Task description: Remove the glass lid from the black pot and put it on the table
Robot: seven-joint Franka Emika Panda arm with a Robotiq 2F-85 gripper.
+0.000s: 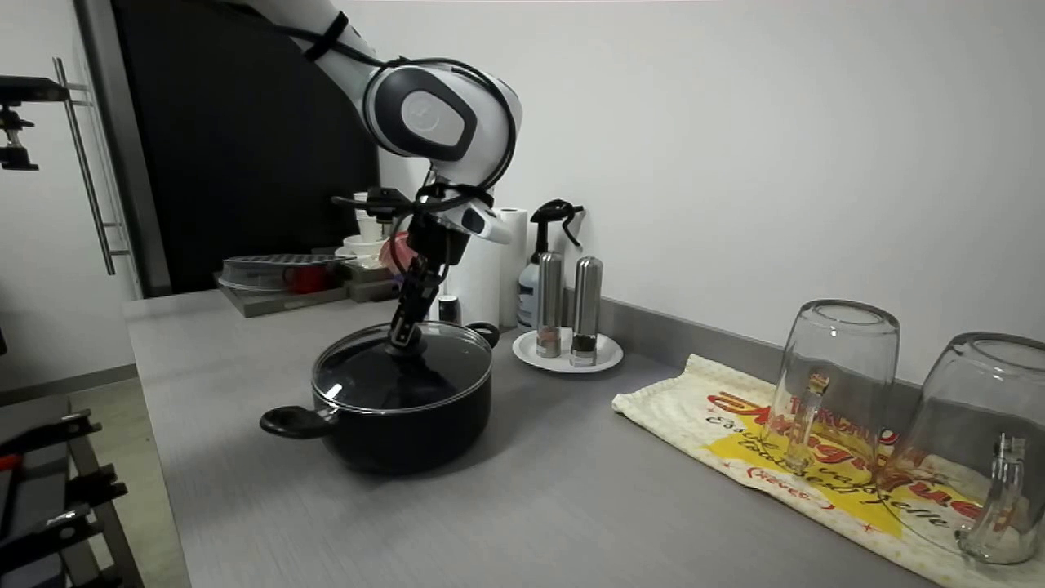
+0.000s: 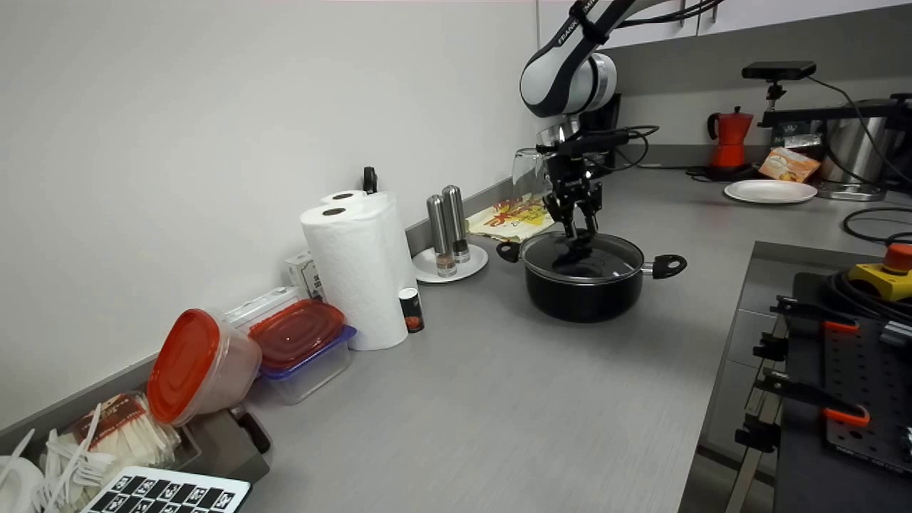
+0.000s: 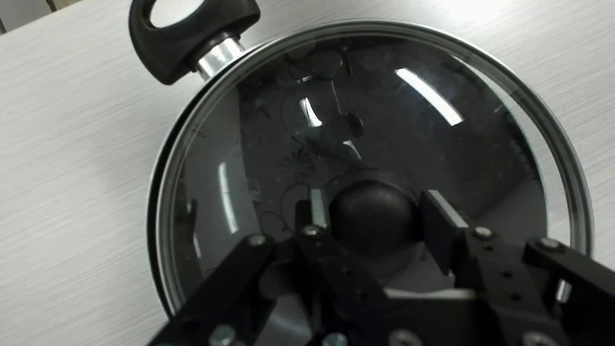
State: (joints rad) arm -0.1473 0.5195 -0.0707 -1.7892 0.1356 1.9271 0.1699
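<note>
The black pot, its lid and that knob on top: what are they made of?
Black pot: probably coated metal, going by its smooth, dark, satin surface.
Lid: likely glass, glossy with crisp reflections; its silvery rim looks metallic.
Knob: matte black, perhaps plastic; hardly any shine shows, so that's a guess.

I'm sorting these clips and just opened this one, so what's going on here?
A robot arm has its gripper down at the black pot, with its fingers on either side of the dark knob of the glass lid. Whether they are clamped on it is hard to tell. The lid is over the pot, not yet on the grey table, where the pot stands.
</note>
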